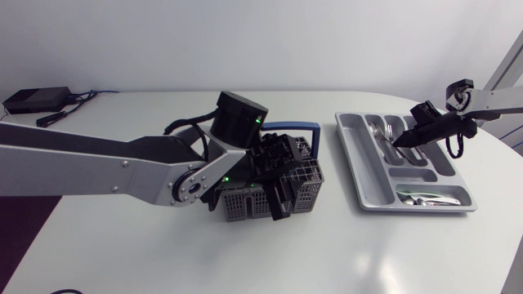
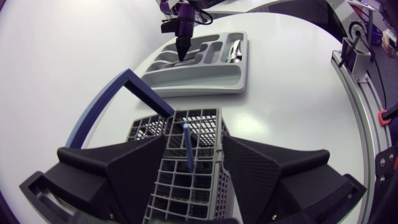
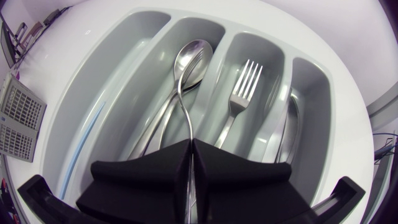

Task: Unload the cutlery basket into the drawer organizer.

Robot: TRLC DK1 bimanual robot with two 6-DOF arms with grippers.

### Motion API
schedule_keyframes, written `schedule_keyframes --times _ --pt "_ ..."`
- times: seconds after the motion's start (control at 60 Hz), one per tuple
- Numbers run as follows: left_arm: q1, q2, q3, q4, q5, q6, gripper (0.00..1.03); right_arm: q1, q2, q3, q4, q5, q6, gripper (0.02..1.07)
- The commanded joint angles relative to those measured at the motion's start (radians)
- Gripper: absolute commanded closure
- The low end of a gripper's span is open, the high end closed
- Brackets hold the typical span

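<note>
The grey cutlery basket (image 1: 242, 204) with a blue handle (image 1: 294, 127) stands mid-table. My left gripper (image 1: 279, 181) is down over it, open. Its fingers stand either side of a thin blue-handled piece (image 2: 186, 146) that is upright in the basket (image 2: 154, 127) and touches neither finger. The grey drawer organizer (image 1: 361, 167) lies to the right. My right gripper (image 1: 400, 144) dips into its spoon compartment. In the right wrist view this gripper (image 3: 189, 144) is shut on the thin handle of a fork (image 3: 193, 53) that lies over the spoons. A fork (image 3: 245, 81) lies one compartment over.
More cutlery (image 1: 425, 198) fills the organizer's cross compartment nearest the table's front edge, and a knife (image 3: 289, 124) lies in the outer slot. The long compartment (image 3: 118, 74) on the basket side looks bare. A black box with cables (image 1: 33, 100) sits at the far back left.
</note>
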Motion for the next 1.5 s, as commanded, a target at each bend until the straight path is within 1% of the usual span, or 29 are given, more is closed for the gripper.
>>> schedule_keyframes --times 0.0,0.333,0.5,0.55,0.683,0.733,0.867,0.883,0.917,1.017,1.067,1.1,1.2,1.483 --pt "0.0 -0.022 -0.01 0.004 -0.006 0.012 0.4 -0.013 0.011 -0.007 -0.023 -0.013 -0.014 1.01" --pt "-0.005 -0.019 -0.01 0.007 -0.006 0.012 0.4 -0.029 -0.055 -0.047 -0.027 -0.067 -0.009 1.01" --pt "-0.005 -0.019 -0.01 0.007 -0.007 0.012 0.4 -0.037 -0.095 -0.068 0.002 -0.075 0.03 1.01" --pt "-0.005 -0.02 -0.012 0.007 -0.007 0.011 0.4 -0.039 -0.11 -0.082 0.029 -0.059 0.053 1.01" --pt "-0.002 -0.022 -0.015 0.007 -0.007 0.009 0.4 -0.031 -0.152 -0.15 0.134 0.045 0.109 1.01" --pt "-0.002 -0.022 -0.015 0.007 -0.007 0.008 0.4 -0.022 -0.162 -0.168 0.148 0.056 0.118 1.01" --pt "-0.002 -0.023 -0.013 0.005 -0.007 0.008 0.4 0.007 -0.164 -0.179 0.138 0.053 0.099 1.01" --pt "-0.002 -0.025 -0.015 0.005 -0.007 0.008 0.4 0.009 -0.162 -0.18 0.138 0.051 0.095 1.0" --pt "-0.002 -0.026 -0.015 0.005 -0.007 0.008 0.4 0.014 -0.161 -0.185 0.138 0.048 0.084 0.94" --pt "0.0 -0.029 -0.019 0.005 -0.007 0.008 0.4 0.03 -0.149 -0.183 0.137 0.048 0.046 0.66" --pt "0.0 -0.029 -0.023 0.005 -0.007 0.008 0.4 0.035 -0.139 -0.179 0.137 0.048 0.029 0.58" --pt "0.0 -0.031 -0.026 0.007 -0.007 0.008 0.4 0.037 -0.133 -0.173 0.137 0.048 0.021 0.56" --pt "0.001 -0.031 -0.029 0.01 -0.007 0.008 0.4 0.038 -0.103 -0.136 0.109 0.05 -0.003 0.56" --pt "0.001 -0.031 -0.027 0.011 -0.007 0.008 0.4 0.046 -0.034 -0.076 0.08 0.07 -0.039 0.57"
